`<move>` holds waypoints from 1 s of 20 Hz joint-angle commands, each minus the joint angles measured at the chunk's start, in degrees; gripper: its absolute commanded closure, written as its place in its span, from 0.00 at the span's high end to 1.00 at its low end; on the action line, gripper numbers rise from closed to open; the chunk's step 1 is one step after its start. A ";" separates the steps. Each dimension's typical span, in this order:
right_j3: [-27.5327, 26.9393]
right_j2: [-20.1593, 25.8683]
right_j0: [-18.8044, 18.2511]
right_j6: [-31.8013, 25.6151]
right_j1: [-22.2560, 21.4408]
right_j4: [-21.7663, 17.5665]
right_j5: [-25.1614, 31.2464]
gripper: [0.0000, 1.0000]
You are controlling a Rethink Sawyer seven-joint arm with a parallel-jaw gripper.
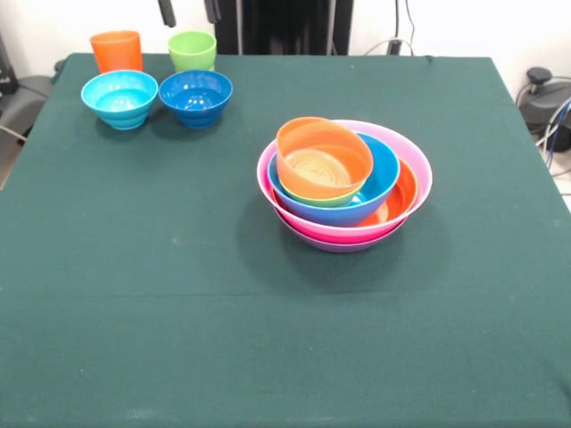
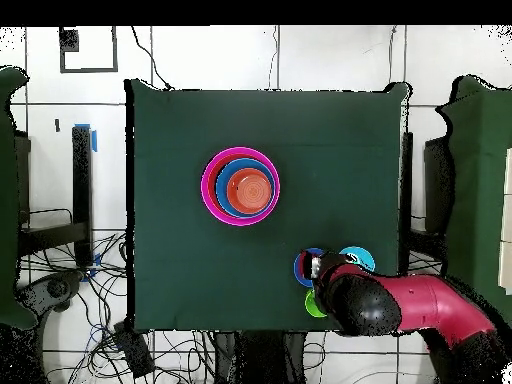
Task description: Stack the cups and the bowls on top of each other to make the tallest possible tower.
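The tower (image 1: pixel 343 183) stands right of the table's middle: purple and pink bowls at the base, then large orange and blue bowls, a small lime green one, and a tilted small orange bowl (image 1: pixel 323 159) on top. At the far left stand the orange cup (image 1: pixel 116 51), the lime green cup (image 1: pixel 192 50), a light blue bowl (image 1: pixel 119 98) and a dark blue bowl (image 1: pixel 195 96). My gripper (image 1: pixel 189 11) shows only two dark fingertips at the top edge, spread open above the dark blue bowl and holding nothing. In the overhead view the arm (image 2: pixel 420 305) hides the orange cup and covers part of the green cup (image 2: pixel 314 305).
A dark green cloth covers the table (image 1: pixel 134 285). Beyond the table's right edge lie cables and a dark device (image 1: pixel 544 98). The tower (image 2: pixel 240 186) sits near the cloth's centre in the overhead view.
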 commanded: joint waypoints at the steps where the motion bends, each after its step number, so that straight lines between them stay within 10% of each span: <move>1: 3.40 1.79 1.76 -0.59 4.96 0.76 -0.70 1.00; 8: -1.09 -4.41 3.34 -0.40 7.84 -6.01 -1.51 1.00; 20: 0.27 -0.96 -1.27 -3.70 4.99 -4.02 1.01 1.00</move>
